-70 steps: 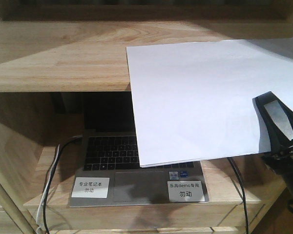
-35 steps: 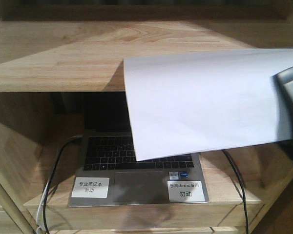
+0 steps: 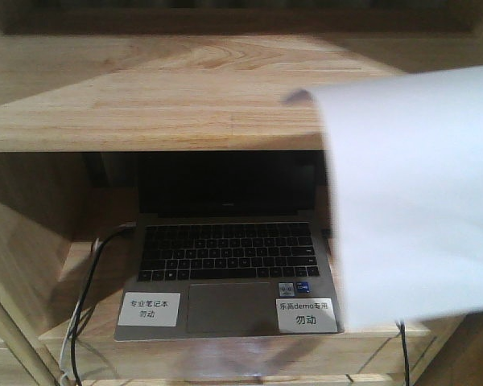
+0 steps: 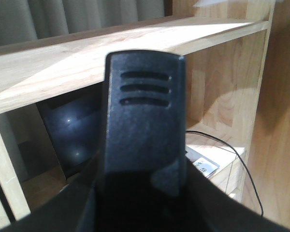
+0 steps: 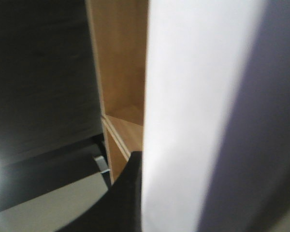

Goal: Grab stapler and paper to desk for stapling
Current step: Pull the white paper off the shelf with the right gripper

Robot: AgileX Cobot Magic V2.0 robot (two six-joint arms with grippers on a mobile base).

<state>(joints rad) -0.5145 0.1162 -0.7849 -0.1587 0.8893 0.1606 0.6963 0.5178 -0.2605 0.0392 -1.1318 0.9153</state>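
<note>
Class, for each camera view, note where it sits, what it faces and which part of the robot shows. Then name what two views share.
Front view: before the shelf unit, looking slightly down at the laptop; no robot part shows, only the paper in mid-air.
Left wrist: on the left arm, looking past the left hand into the shelf unit.
Right wrist: on the right arm, close against the paper; a dark part of the right hand shows.
Shared: front and right wrist both show the paper.
</note>
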